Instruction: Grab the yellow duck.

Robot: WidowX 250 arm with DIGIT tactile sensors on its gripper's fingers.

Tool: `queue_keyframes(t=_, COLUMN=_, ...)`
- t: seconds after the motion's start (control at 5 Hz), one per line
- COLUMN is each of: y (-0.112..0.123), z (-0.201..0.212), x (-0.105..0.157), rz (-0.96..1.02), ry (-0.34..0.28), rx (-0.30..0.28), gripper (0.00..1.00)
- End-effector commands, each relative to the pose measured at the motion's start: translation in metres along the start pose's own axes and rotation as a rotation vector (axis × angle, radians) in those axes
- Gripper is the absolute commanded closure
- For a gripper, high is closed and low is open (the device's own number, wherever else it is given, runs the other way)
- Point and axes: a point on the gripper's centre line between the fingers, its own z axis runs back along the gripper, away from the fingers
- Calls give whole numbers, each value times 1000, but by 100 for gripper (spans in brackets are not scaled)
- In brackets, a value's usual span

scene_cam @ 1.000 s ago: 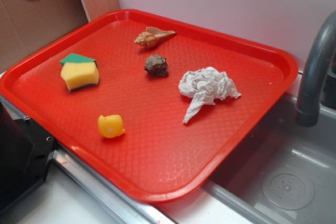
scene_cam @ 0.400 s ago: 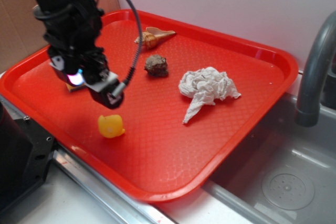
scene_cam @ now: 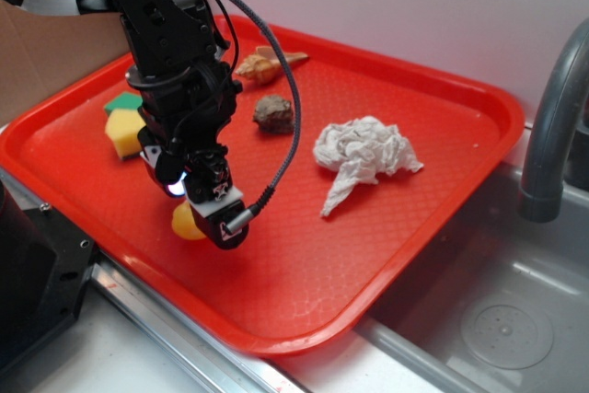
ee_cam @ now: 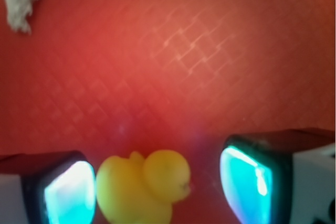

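So the gripper (ee_cam: 157,190) is down low near the tray's (scene_cam: 442,89) front edge, fingers (ee_cam: 68,195) spread wide with the yellow duck (ee_cam: 142,184) sitting between them, nothing squeezed yet. Looks lined up to straddle the duck before closing.

A red tray (scene_cam: 442,181) holds a sponge (scene_cam: 122,126), seashell (scene_cam: 267,65), brown lump (scene_cam: 274,114) and crumpled paper towel (scene_cam: 363,158).

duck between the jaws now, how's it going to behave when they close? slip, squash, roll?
The duck looks glossy and rounded, so it may squirt sideways out of the gripper if pinched off-centre. It sits nearer one finger, so it will probably slide on the tray before being gripped. It looks like hollow rubber, likely light and squashy.
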Motion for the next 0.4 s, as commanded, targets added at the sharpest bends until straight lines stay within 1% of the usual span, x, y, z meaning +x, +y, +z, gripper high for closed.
queue_keyframes(t=0.0, y=-12, z=-8, x=-13, rz=-52, ry=10, rx=-26, gripper=0)
queue_keyframes(t=0.2, y=-12, z=-10, x=-6, rz=-82, ry=43, rx=-40, gripper=0)
